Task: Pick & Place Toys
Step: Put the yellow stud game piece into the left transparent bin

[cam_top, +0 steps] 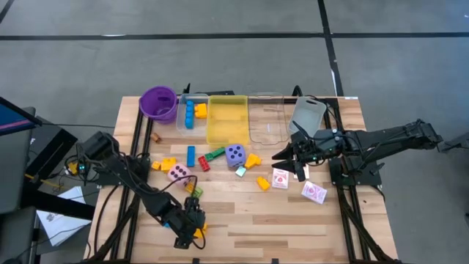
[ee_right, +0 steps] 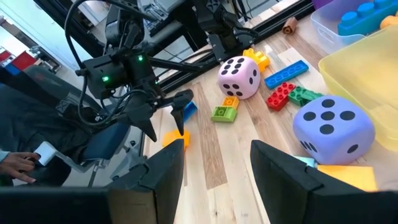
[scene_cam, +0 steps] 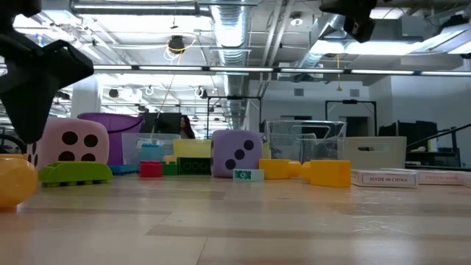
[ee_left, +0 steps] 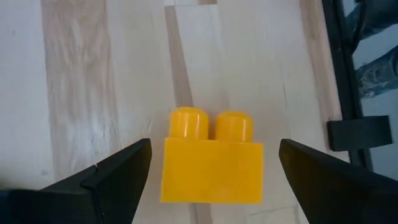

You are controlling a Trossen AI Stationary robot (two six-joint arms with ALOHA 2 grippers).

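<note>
A yellow two-stud block (ee_left: 211,171) lies on the wood close to the table's near edge. My left gripper (ee_left: 214,148) hangs open over it, pointing steeply down, one finger on either side with a gap at each, touching nothing. The high view shows this gripper (cam_top: 194,229) at the near left. My right gripper (cam_top: 297,167) hovers open and empty above the table's right middle, near two red-patterned cards (cam_top: 280,178). A pink die (cam_top: 178,173), a purple die (cam_top: 235,154) and loose blocks (cam_top: 204,160) rest on the table's middle.
Along the far edge stand a purple cup (cam_top: 158,103), a clear tray (cam_top: 192,114) with blue and yellow blocks in it, a yellow tray (cam_top: 227,119), another clear tray (cam_top: 267,123) and a grey tray (cam_top: 308,114). Bare wood lies along the near edge, right of my left gripper.
</note>
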